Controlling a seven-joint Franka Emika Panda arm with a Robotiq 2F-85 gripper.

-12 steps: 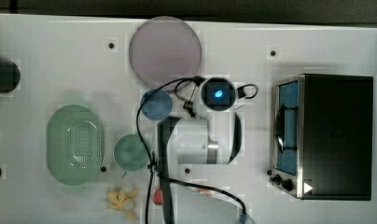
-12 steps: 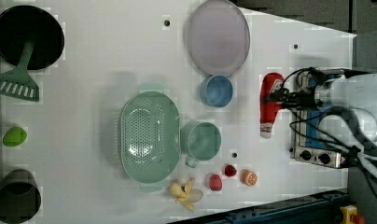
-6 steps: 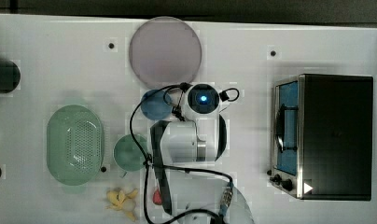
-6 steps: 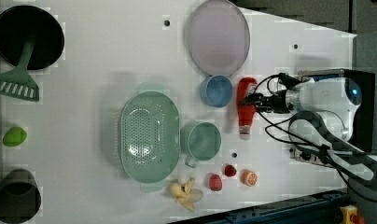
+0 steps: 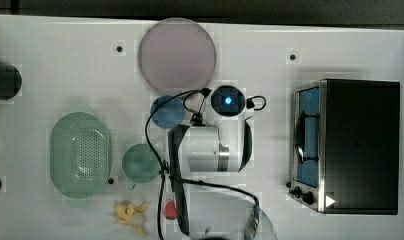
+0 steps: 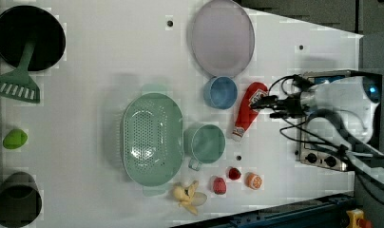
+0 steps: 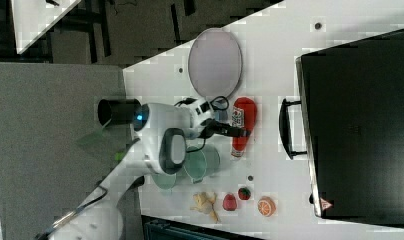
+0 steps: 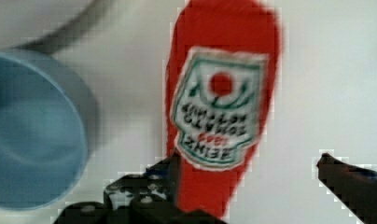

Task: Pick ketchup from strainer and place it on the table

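You're looking at a bright, evenly lit worktop, washed nearly flat white in the left view, with soft, faint shadows beside the strainer. Blocky compression smears every edge across the top view, left view and right view. The plate reads as a dull grey disc with no glare. In the wrist view the ketchup label lettering is soft, and the blue bowl blurs at its rim. The far background in the right view sits dark.

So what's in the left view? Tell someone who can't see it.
A red ketchup bottle lies on the white table between a blue cup and the robot's open pincer. An empty green strainer sits nearby.
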